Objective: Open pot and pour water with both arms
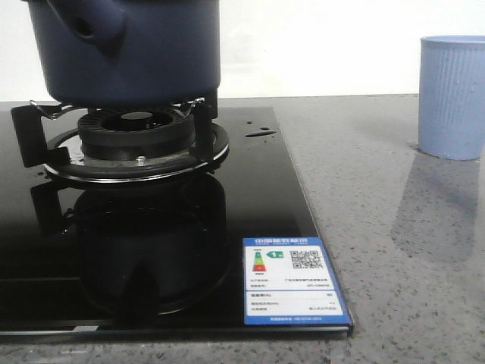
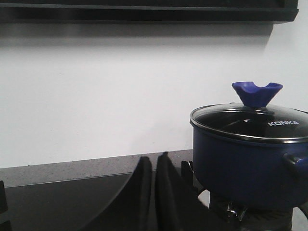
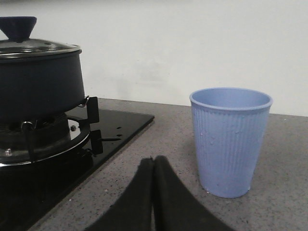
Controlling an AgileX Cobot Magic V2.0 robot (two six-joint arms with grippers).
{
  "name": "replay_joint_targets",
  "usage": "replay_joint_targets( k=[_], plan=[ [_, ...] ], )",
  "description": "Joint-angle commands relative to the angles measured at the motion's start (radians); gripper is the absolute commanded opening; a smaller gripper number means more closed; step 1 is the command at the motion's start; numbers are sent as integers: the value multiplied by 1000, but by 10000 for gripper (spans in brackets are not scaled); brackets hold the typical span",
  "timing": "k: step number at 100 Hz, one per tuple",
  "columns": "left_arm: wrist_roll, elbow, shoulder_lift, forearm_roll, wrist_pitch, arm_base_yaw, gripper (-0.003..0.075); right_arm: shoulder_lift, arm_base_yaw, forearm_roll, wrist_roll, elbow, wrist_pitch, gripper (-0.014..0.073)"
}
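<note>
The dark navy pot (image 1: 136,53) stands on the gas burner (image 1: 136,140) of the black hob, its tubular stub (image 1: 98,26) facing the front camera. In the left wrist view the pot (image 2: 250,163) carries a glass lid (image 2: 250,121) with a blue knob (image 2: 256,94). It also shows in the right wrist view (image 3: 38,82). My left gripper (image 2: 154,160) is shut and empty, low over the hob beside the pot. My right gripper (image 3: 154,161) is shut and empty over the grey counter, between hob and cup. Small water drops (image 1: 261,133) lie on the hob glass.
A ribbed pale blue cup (image 1: 452,95) stands upright on the grey counter right of the hob; it also shows in the right wrist view (image 3: 231,139). The hob glass (image 1: 227,227) bears a blue energy label (image 1: 292,280). A white wall is behind.
</note>
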Motion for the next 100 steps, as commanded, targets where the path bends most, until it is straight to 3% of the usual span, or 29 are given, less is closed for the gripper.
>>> replay_joint_targets(
  k=[1,42,56,69,100],
  plan=[
    [0,-28,9,-9,-84,2,-16,4,-6,35,0,-24,-41,-61],
    [0,-26,9,-9,-75,2,-16,4,-6,35,0,-24,-41,-61],
    [-33,4,3,98,-40,6,-16,4,-6,35,0,-24,-41,-61],
    [-204,73,-57,221,-8,70,-16,4,-6,35,0,-24,-41,-61],
    [-218,236,-225,180,56,161,-16,4,-6,35,0,-24,-41,-61]
  ],
)
